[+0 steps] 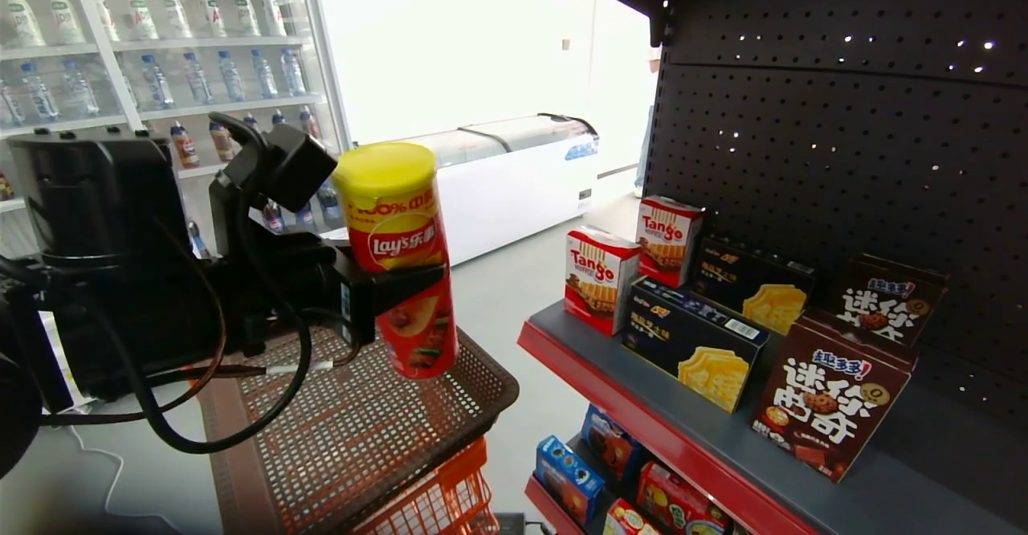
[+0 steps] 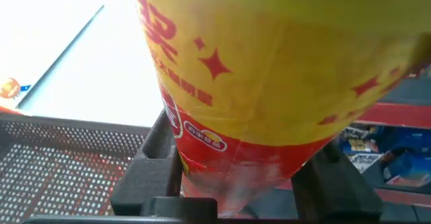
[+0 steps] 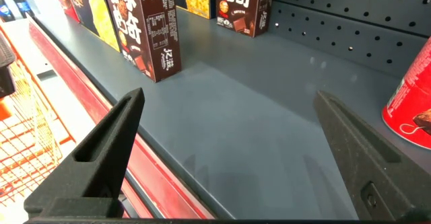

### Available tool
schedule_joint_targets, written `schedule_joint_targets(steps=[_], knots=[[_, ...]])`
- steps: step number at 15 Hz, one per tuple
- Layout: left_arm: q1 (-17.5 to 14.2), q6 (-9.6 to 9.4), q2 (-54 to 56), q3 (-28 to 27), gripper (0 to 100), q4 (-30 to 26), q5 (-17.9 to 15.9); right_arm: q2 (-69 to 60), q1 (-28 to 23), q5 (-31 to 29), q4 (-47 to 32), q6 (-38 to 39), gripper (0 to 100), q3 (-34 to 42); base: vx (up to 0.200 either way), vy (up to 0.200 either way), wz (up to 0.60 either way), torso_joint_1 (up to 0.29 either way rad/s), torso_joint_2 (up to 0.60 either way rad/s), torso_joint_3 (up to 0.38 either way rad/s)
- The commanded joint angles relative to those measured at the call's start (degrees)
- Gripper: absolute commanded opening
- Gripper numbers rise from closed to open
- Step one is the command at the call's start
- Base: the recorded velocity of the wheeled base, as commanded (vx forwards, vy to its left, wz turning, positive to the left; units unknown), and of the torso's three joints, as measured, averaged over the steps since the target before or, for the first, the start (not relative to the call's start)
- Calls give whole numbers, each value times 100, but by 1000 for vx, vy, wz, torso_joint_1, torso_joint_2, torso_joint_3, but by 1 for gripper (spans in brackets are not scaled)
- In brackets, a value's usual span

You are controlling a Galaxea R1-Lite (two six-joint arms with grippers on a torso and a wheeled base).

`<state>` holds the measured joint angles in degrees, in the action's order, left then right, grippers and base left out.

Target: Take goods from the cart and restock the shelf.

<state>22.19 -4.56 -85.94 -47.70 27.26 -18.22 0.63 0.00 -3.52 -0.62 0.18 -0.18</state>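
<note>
chip can in left gripper

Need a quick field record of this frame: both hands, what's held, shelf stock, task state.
left hand: shut on chips can, gripped at mid-height
can pose: slightly tilted, held above the cart basket
right hand: open, holding nothing, over a bare stretch of the shelf
shelf stock: wafer boxes, dark blue boxes, brown cookie boxes
also on shelf: red tub beside the bare stretch
task state: can not yet on shelf
</note>
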Motion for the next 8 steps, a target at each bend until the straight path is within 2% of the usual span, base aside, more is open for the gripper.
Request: schedule_joint_targets(steps=[1,3,5,7,8], knots=[[84,-1,25,-213,0,-10,56,-2,0,1,1,-1,100,1,0,0,0,0,0,0],[181,-1,-10,-240,0,-98,65,7,0,1,1,-1,100,1,0,0,0,0,0,0],[444,-10,34,-196,0,-722,91,-2,0,1,1,-1,100,1,0,0,0,0,0,0],[515,-10,43,-222,0,-924,161,7,0,1,1,-1,100,1,0,0,0,0,0,0],[647,-19,25,-301,0,-1117,267,-2,0,1,1,-1,100,1,0,0,0,0,0,0]])
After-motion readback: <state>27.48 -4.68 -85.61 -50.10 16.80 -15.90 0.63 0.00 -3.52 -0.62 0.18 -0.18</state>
